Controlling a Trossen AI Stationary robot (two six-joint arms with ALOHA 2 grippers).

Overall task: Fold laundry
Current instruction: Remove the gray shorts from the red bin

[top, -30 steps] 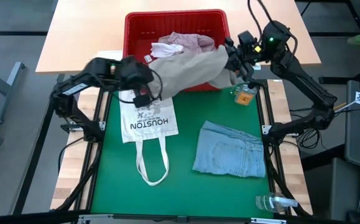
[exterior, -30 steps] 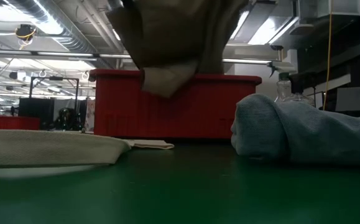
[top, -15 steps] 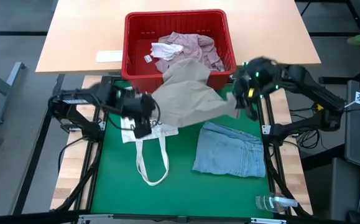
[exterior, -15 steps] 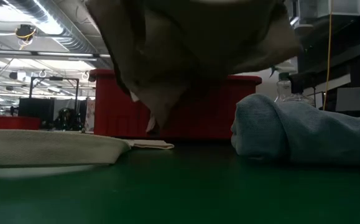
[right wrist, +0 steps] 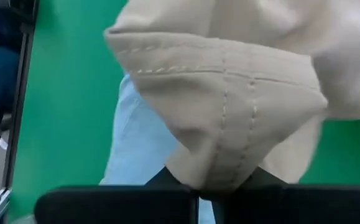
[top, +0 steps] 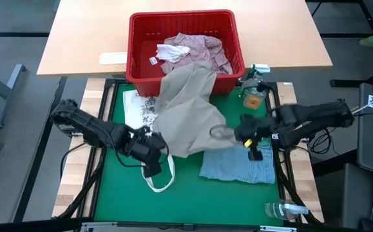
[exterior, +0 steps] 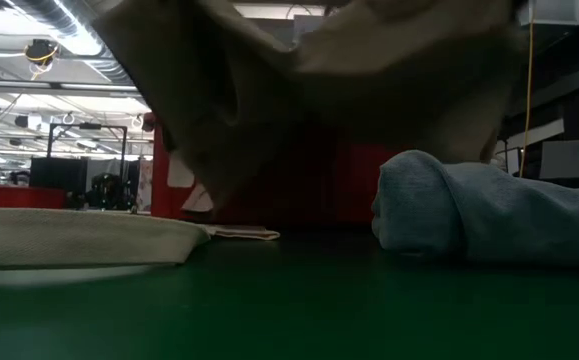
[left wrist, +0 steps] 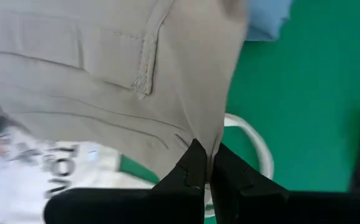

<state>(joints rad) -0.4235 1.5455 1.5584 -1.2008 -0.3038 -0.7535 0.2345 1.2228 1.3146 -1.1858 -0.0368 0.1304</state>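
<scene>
A tan garment (top: 189,113) with a belt loop (left wrist: 145,70) is spread in the air between my two grippers; its far end lies over the front rim of the red basket (top: 138,45). My left gripper (top: 146,145) is shut on its left corner and my right gripper (top: 243,134) on its right corner. Folded light blue jeans (top: 238,166) lie on the green mat under the right corner. A pink shirt (top: 196,48) is heaped in the basket. In the low view the tan garment (exterior: 309,70) hangs above the mat. My left gripper pinches an edge of the tan garment (left wrist: 212,138) between its two fingertips (left wrist: 195,163), slanting down from the table's left. The cloth runs up and away from the fingers, clear of the mat. My right gripper pinches a bunched, stitched seam end (right wrist: 220,163) of the garment between its fingers, slanting down from the right. Several layers are gathered there, and the cloth is lifted above the jeans.
A white printed tote bag (top: 138,106) lies flat on the mat's left, partly under the garment, its handle loop (top: 163,183) reaching toward the near edge. Small bottles (top: 254,95) stand at the far right, and a clear spray bottle (top: 283,209) lies at the near right corner.
Both grippers have come down and toward the table's near edge, tipping downward, still shut on the tan garment. The garment has been drawn out of the basket and spread over the mat; its far end stays on the basket's rim.
</scene>
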